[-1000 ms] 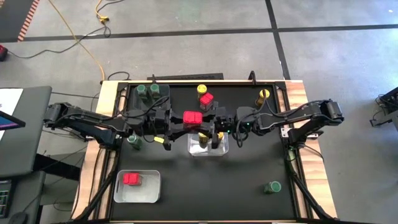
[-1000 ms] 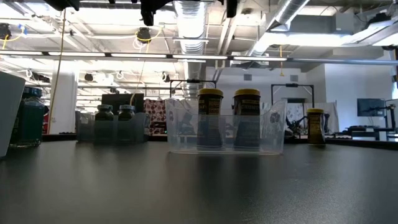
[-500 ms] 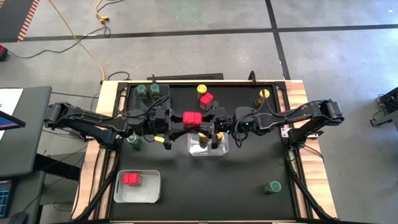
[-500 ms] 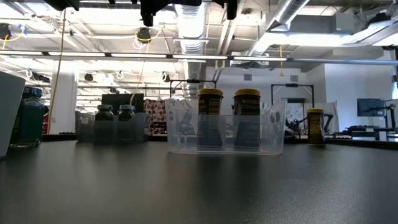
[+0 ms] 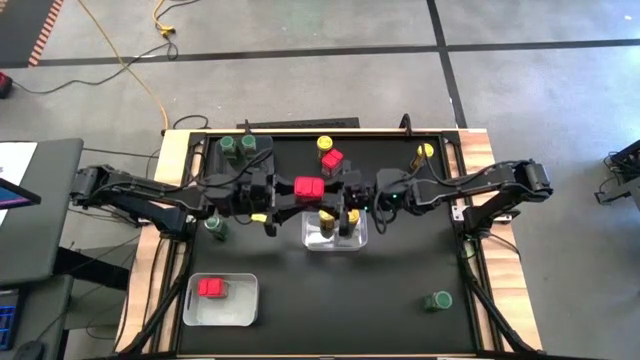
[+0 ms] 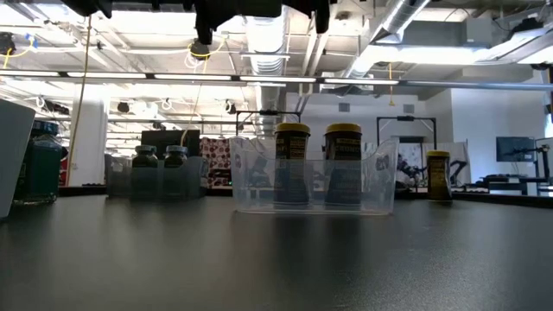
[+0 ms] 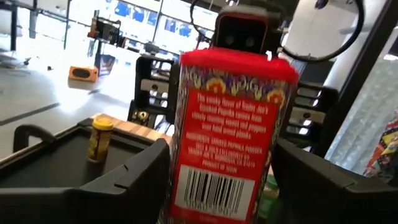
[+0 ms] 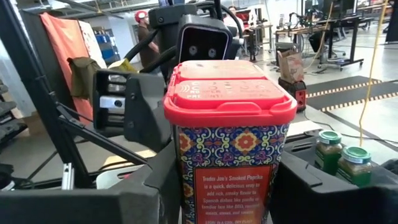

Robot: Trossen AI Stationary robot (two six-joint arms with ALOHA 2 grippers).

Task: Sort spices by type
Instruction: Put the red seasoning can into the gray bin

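A squarish red-topped spice jar (image 5: 309, 188) hangs above the table's middle, between my two grippers. My right gripper (image 5: 332, 196) comes from the right and is shut on it. My left gripper (image 5: 288, 196) comes from the left and is open. Its fingers (image 7: 134, 183) stand on either side of the jar (image 7: 230, 137). Below, a clear bin (image 5: 352, 243) holds two yellow-lidded jars (image 6: 292, 164). More spices stand about the table. My right gripper pinches the jar's body below the red lid (image 8: 186, 162) between its two fingers, coming level from the table's right. The jar stands upright, lid up, lifted clear of the table. My left gripper: whether a finger touches the jar's side (image 7: 177, 168), I cannot tell.
A grey bin (image 5: 215, 160) at the far left holds two green-lidded jars. A white bin (image 5: 240, 305) at the near left holds a red-topped jar. Loose jars: yellow (image 5: 325, 143) and red (image 5: 332, 160) at the far middle, yellow (image 5: 424, 153) far right, green (image 5: 213, 225) left, green (image 5: 438, 300) near right.
My left gripper has opened around the red-topped jar and rolled a little. The jar has stayed where it was, upright in my right gripper.
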